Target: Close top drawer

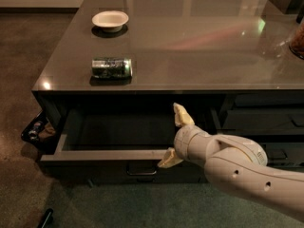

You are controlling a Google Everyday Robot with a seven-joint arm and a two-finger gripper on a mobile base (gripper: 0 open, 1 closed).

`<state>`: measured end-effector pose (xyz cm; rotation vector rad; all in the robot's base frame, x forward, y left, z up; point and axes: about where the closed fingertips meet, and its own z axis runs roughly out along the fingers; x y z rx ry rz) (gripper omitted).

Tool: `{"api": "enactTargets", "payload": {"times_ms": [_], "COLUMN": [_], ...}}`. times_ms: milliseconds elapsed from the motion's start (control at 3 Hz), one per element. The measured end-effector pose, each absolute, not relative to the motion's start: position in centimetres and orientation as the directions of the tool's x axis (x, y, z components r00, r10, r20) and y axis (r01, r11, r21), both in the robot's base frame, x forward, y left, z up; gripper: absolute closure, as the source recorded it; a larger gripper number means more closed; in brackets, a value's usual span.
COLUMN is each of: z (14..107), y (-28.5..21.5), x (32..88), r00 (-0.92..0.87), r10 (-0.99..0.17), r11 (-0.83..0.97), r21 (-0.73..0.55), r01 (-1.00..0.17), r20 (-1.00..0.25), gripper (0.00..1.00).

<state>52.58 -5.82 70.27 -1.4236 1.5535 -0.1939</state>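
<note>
Glossy grey tabletop (190, 56) carries a white bowl (110, 19) near its far-left corner and a can (111, 67) lying on its side by the front edge. Below that edge the top drawer (109, 154) stands partly open, while the gripper (167, 136) straddles its front panel, fingers (183, 116) apart, one inside the drawer and one outside.
</note>
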Motion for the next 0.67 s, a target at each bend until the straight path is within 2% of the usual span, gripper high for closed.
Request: {"api": "enactTargets", "payload": {"times_ms": [667], "z": [70.24], "y": [-5.40], "x": [54.30], "r00": [0.185], "r10": [-0.825], "r11": [0.293], "r21": [-0.682], "r01": [-0.670], "r20": [-0.535], "gripper": [0.00]}}
